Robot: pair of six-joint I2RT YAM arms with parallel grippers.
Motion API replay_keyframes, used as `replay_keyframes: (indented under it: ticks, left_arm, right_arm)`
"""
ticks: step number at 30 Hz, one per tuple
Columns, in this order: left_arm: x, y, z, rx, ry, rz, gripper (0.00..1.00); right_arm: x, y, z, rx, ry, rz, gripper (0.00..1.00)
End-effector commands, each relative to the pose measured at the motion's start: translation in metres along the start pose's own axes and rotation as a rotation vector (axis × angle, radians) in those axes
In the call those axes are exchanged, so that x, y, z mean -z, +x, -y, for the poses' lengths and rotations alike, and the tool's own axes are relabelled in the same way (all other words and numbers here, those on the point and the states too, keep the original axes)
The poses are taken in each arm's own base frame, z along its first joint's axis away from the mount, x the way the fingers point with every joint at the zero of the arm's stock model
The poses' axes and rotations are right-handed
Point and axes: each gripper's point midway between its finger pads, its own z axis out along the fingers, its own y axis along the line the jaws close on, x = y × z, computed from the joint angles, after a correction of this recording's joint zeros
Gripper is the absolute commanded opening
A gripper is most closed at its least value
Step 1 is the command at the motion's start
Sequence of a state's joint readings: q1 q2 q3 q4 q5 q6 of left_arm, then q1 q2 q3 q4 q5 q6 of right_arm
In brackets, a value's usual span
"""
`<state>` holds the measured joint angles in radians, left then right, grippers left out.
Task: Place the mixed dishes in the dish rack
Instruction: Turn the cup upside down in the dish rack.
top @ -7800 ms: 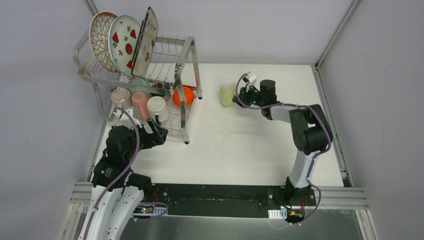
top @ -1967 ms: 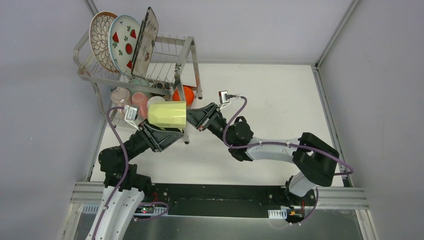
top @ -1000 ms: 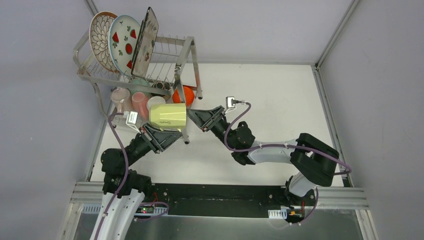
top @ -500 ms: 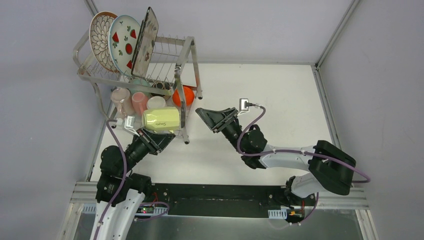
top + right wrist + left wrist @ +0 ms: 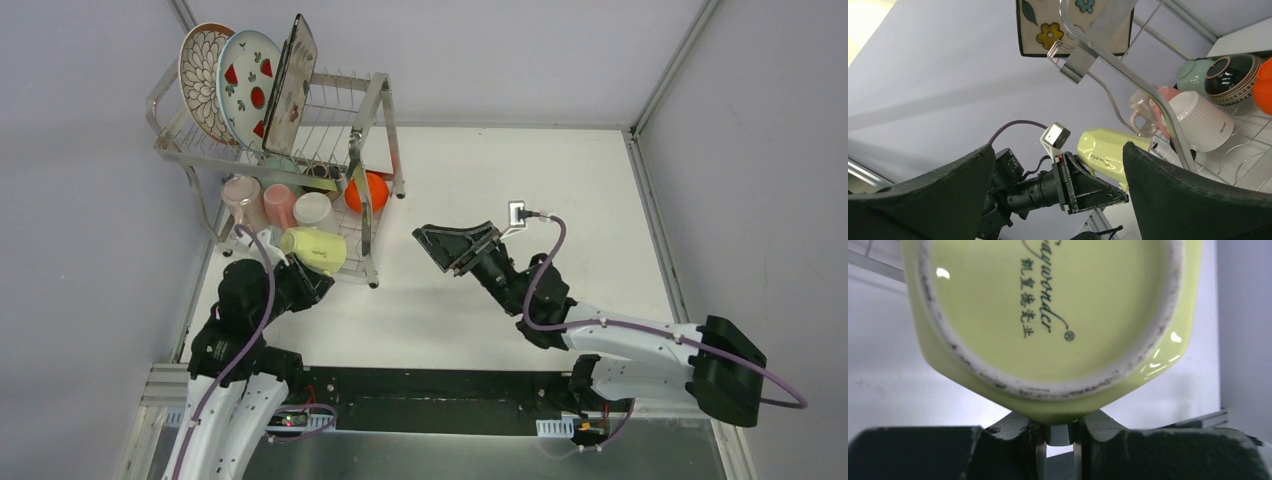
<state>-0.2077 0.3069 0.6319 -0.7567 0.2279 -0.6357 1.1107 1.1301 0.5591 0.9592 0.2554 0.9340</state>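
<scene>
From above, the dish rack (image 5: 372,110) at upper left carries three plates (image 5: 245,85) on top, with mugs (image 5: 290,205) and bowls (image 5: 365,190) below. The yellow mug (image 5: 315,250) is at the lower tier's near edge, with the left fingers (image 5: 303,275) clamped on it. The right fingers (image 5: 440,248) are spread wide and empty.

Left wrist: the mug's base fills the frame.

Right wrist: I see the mug still just outside the rack, so it has to be set inside before the release.

Pale yellow glossy ceramic mug (image 5: 1048,315) showing dark script on base. Round ceramic plate (image 5: 200,80) displaying brown petal pattern. Round white ceramic plate (image 5: 248,90) carrying red fruit motifs. Cream square ceramic plate (image 5: 1040,25) showing yellow, blue flowers, green leaves.
</scene>
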Motion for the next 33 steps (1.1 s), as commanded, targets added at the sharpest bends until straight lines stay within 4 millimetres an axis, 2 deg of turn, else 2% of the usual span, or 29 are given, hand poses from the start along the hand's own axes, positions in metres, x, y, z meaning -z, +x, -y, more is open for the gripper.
replay_keyframes:
  ticks: [1,6,11,15,23,33]
  left_arm:
    - [-0.002,-0.039,0.008,-0.158,-0.022,0.097,0.0]
    - [-0.017,-0.042,-0.012,-0.208,-0.12,0.075,0.0]
    - [-0.035,-0.037,-0.023,-0.257,-0.152,0.025,0.0]
    - [-0.044,-0.037,-0.029,-0.311,-0.159,0.013,0.0]
    - [-0.057,-0.041,-0.028,-0.398,-0.138,-0.004,0.0]
    - [-0.07,-0.038,-0.042,-0.434,-0.189,-0.05,0.0]
  right_arm:
    - [0.014,-0.013,-0.006,0.149,0.02,-0.013,1.0]
    - [0.027,-0.029,-0.016,0.24,0.029,-0.011,1.0]
    - [0.037,-0.037,-0.015,0.267,0.039,0.008,1.0]
    - [0.04,-0.037,-0.011,0.267,0.048,0.011,1.0]
    - [0.043,-0.038,-0.01,0.274,0.048,0.014,1.0]
    - [0.048,-0.043,-0.011,0.285,0.046,0.03,1.0]
